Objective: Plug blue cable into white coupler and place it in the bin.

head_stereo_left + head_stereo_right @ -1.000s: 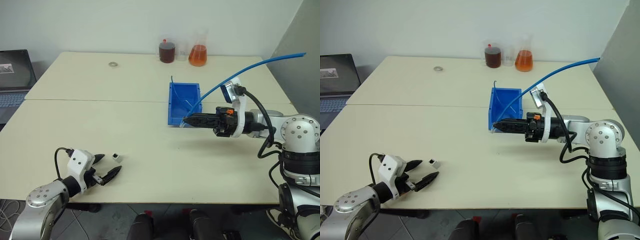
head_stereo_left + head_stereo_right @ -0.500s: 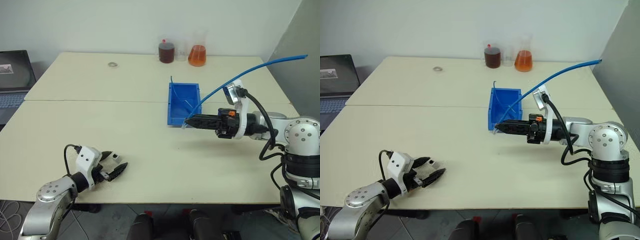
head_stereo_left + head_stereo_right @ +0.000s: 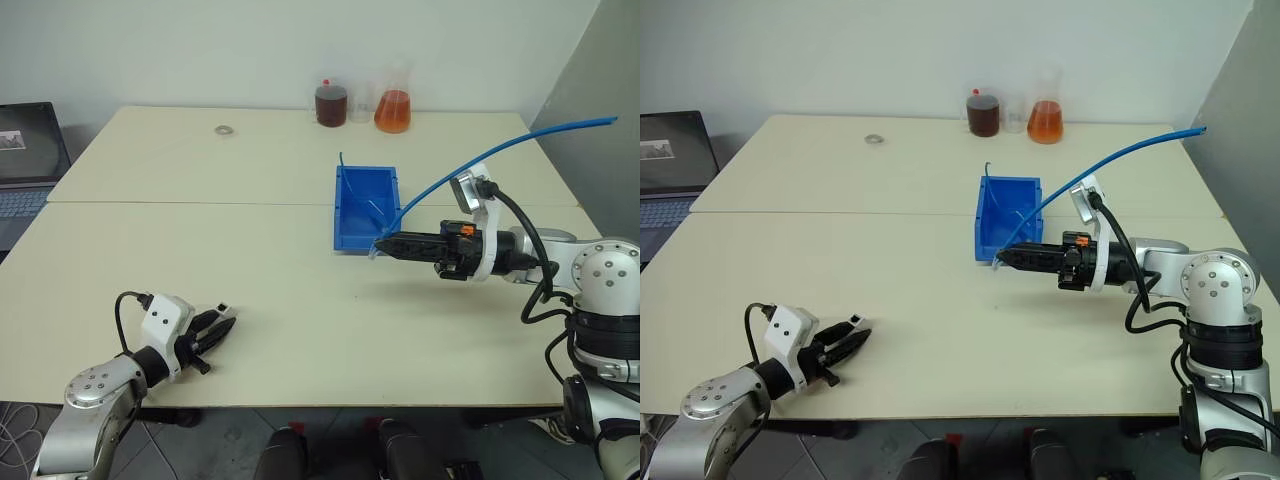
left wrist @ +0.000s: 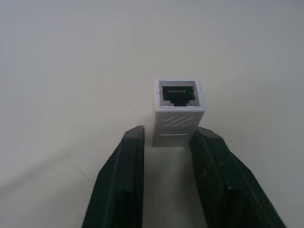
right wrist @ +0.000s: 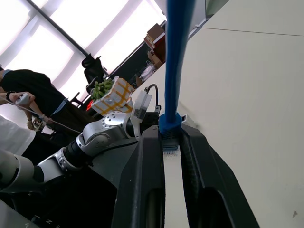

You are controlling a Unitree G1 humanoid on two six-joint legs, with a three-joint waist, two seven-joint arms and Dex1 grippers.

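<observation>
Left gripper (image 4: 166,156): we see it closing on the white coupler (image 4: 178,113), socket facing away.
Right gripper (image 5: 172,142): we see it clamped on the blue cable (image 5: 175,57) plug, just beside the bin (image 3: 350,228).

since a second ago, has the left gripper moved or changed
Yes. The left gripper is closing around the white coupler, which lay just ahead of its open fingers before. Its place against the table's front edge looks about the same.

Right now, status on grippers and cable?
Left gripper fingers astride the coupler on the table. Right gripper shut on the cable by the bin. Nothing in the way.
</observation>
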